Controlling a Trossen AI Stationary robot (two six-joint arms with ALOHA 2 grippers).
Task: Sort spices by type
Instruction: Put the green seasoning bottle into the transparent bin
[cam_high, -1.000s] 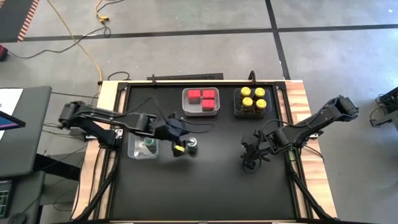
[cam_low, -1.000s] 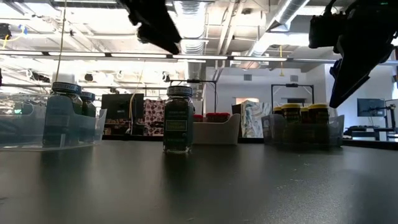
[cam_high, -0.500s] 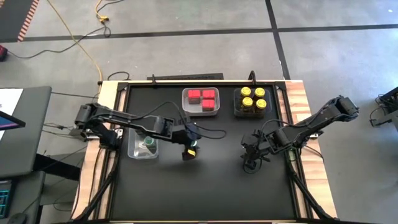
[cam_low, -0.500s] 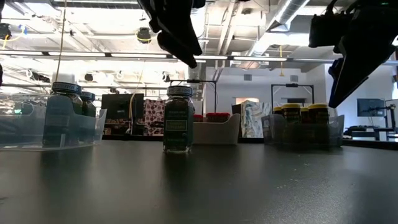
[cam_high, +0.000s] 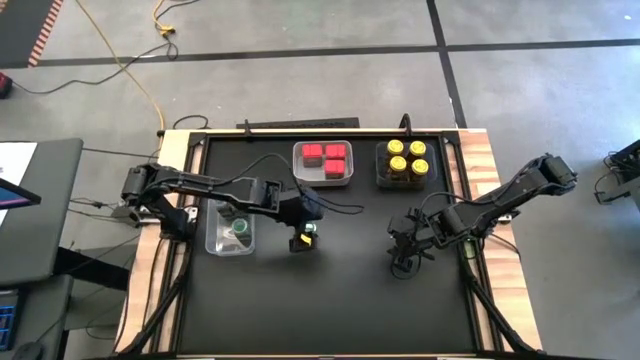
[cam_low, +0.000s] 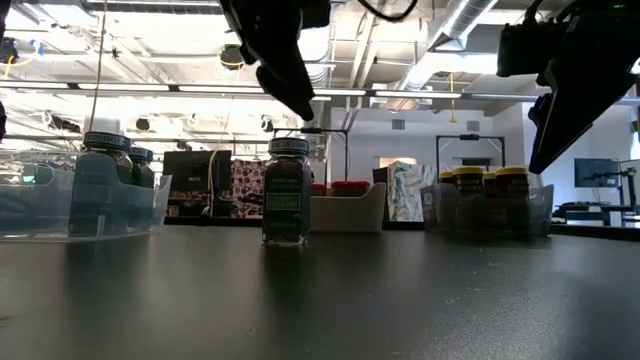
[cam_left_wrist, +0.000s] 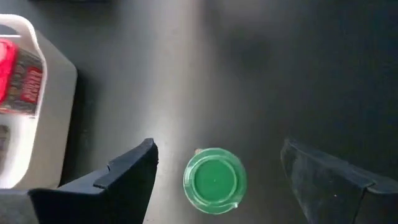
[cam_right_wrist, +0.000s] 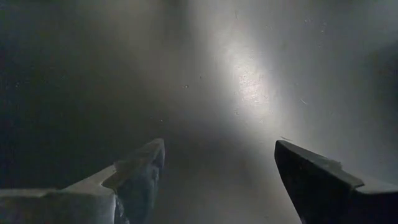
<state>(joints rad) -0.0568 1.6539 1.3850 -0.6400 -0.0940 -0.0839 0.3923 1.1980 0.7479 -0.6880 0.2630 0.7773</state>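
Jaws on the left gripper (cam_left_wrist: 214, 163) are spread wide with nothing in them, hanging right over a lone green-lidded jar (cam_left_wrist: 214, 181) near the middle of the black tabletop (cam_high: 340, 300); from the wrist view the jar sits in the gap between the two fingers, touching neither. That jar stands upright, long axis vertical, lid up, and in the low view (cam_low: 287, 191) it's clear glass with dark contents and a dark green label. There's writing on the label but I can't read any of it. Right gripper (cam_high: 404, 252) is parked over bare tabletop on the right side, jaws apart too and holding nothing. At the far edge, a white tray (cam_high: 345, 178) holds red boxes (cam_high: 325, 157), square tops facing up, packed together; one shows a printed side label in the left wrist view, too blurry to read. Just beside it on the right, a clear tray (cam_high: 381, 178) has four yellow-lidded jars (cam_high: 407, 157) standing upright in a tight square. Over on the left, another clear tray (cam_high: 213, 243) has green-lidded jars (cam_high: 240, 232) in it, upright as well; the low view shows two of them with dark lids and bluish-green labels, also unreadable. The lone jar is near that tray, on its right, and well apart from the right gripper.
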